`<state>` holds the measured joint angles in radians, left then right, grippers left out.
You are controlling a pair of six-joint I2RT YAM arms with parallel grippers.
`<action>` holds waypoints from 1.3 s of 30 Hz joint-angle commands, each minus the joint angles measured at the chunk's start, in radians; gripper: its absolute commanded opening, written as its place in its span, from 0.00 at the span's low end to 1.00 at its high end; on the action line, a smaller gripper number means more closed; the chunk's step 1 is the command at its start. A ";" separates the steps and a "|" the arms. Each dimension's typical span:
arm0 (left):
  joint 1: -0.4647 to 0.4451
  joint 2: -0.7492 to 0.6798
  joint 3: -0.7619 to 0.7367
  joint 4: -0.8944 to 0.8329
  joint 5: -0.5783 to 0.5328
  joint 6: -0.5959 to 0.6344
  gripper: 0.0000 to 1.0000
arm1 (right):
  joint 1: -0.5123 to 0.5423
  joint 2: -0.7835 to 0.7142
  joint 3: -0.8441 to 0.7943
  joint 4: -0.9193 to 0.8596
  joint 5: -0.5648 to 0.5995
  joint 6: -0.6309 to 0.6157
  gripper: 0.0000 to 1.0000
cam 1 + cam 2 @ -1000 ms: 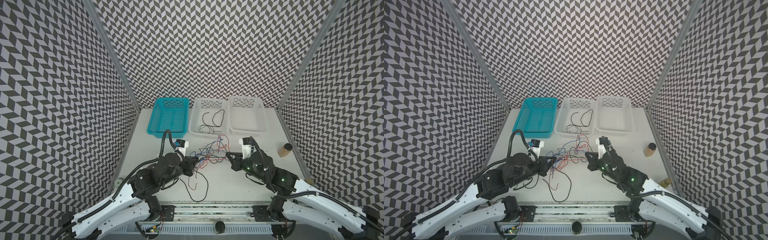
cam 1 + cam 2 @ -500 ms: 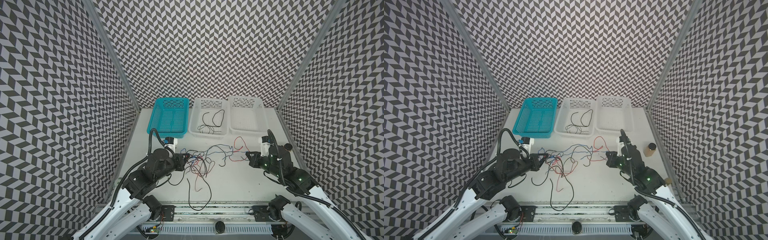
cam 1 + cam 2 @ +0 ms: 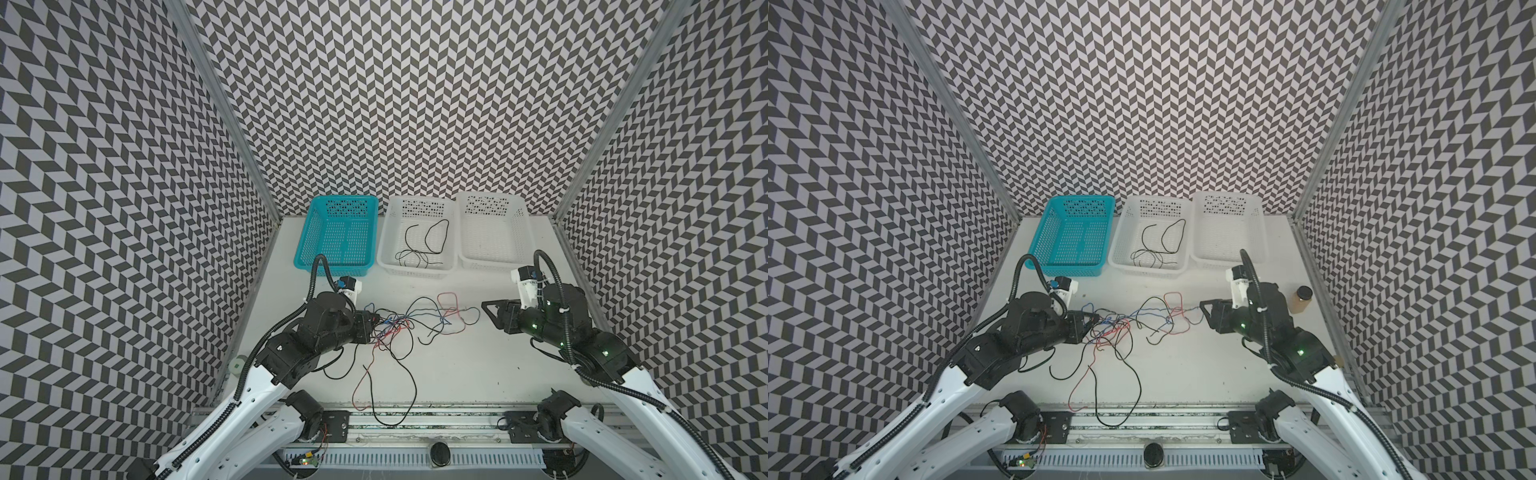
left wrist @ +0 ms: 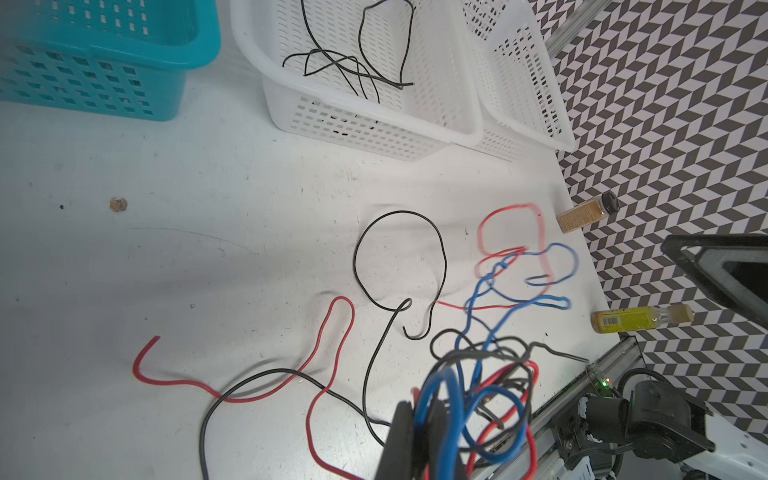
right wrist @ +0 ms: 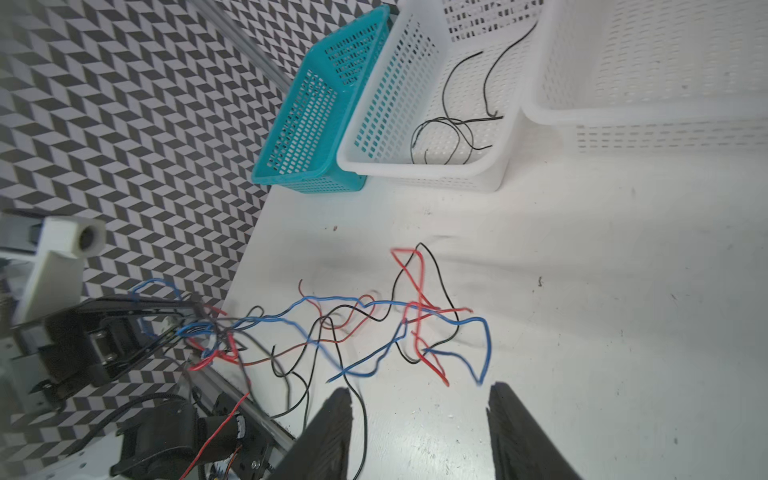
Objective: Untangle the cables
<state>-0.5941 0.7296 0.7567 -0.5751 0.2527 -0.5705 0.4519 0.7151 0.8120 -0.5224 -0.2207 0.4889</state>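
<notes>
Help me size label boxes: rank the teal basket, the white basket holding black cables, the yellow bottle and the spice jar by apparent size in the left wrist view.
White basket holding black cables
Teal basket, cut off by the frame, so these two are unsure
Yellow bottle
Spice jar

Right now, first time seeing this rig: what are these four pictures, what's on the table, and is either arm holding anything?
Two robot arms, left and right, each ending in a two-finger gripper, work over a white table. Both top views come from one camera head overhead; each wrist view rides on an arm, looking ahead of its gripper. On the table lies a tangle of thin black, red and blue cables. At the back stand a teal basket, a white basket holding black cables, and another white basket. The left gripper is shut on a bunch of the tangle; the right gripper is open, holding nothing.
</notes>
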 commanded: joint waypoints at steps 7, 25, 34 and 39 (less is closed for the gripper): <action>-0.016 0.055 0.043 0.082 0.074 0.031 0.00 | 0.447 0.182 0.101 0.185 0.126 -0.194 0.60; -0.058 -0.001 0.024 0.152 0.013 -0.026 0.00 | 0.577 0.519 0.065 0.426 0.314 0.030 0.38; -0.059 -0.062 0.022 0.123 -0.028 -0.023 0.00 | 0.575 0.466 0.045 0.308 0.578 0.057 0.06; -0.059 -0.074 0.028 0.094 -0.041 -0.020 0.00 | 0.540 0.373 -0.022 0.278 0.649 0.064 0.00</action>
<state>-0.6491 0.6685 0.7673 -0.4850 0.2367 -0.5816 1.0111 1.1439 0.8192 -0.2180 0.3328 0.5308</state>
